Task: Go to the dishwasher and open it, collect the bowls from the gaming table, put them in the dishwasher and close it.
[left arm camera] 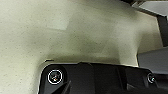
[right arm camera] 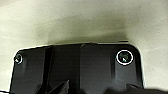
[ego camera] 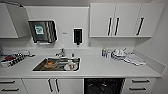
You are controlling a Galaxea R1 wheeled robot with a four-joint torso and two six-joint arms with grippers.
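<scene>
I face a white kitchen counter head on. Under it, right of centre, the dishwasher shows as a dark cavity with racks faintly visible inside. The bowls and the gaming table are out of view. Both wrist views look down on a pale speckled floor past the robot's own dark plate.
A steel sink with dishes and a tap sits left of centre. A dish rack stands at far left; bottles, dishes and a cloth lie at right. White cabinets hang above. Drawers sit right of the dishwasher.
</scene>
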